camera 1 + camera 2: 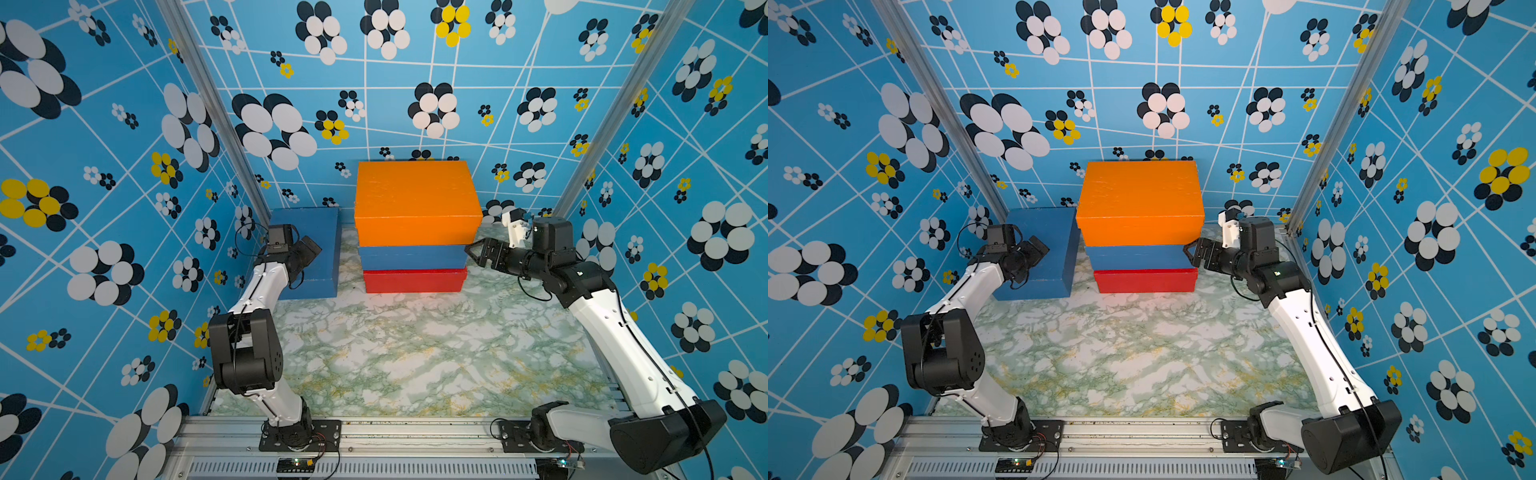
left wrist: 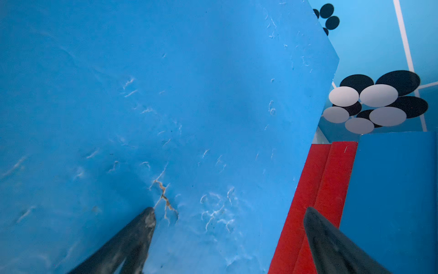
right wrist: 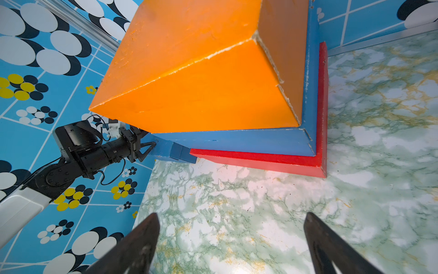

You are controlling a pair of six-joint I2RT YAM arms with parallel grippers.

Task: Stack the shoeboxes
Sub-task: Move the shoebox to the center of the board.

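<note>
Three shoeboxes stand stacked at the back middle in both top views: a red one (image 1: 413, 280) (image 1: 1144, 280) at the bottom, a blue one (image 1: 411, 257) (image 1: 1138, 257) on it, and a taller orange one (image 1: 415, 199) (image 1: 1138, 199) on top. A second blue shoebox (image 1: 316, 232) (image 1: 1050, 232) lies to the left of the stack by the wall. My left gripper (image 1: 309, 249) (image 2: 230, 211) hovers open over this box's scuffed lid (image 2: 166, 95), gripping nothing. My right gripper (image 1: 473, 249) (image 3: 231, 214) is open and empty beside the stack's right end, with the orange box's corner (image 3: 189, 83) ahead of it.
The marble-patterned tabletop (image 1: 415, 353) stretches in front of the boxes. Patterned blue walls close in the left, back and right sides. An aluminium rail (image 1: 374, 436) with both arm bases runs along the front edge.
</note>
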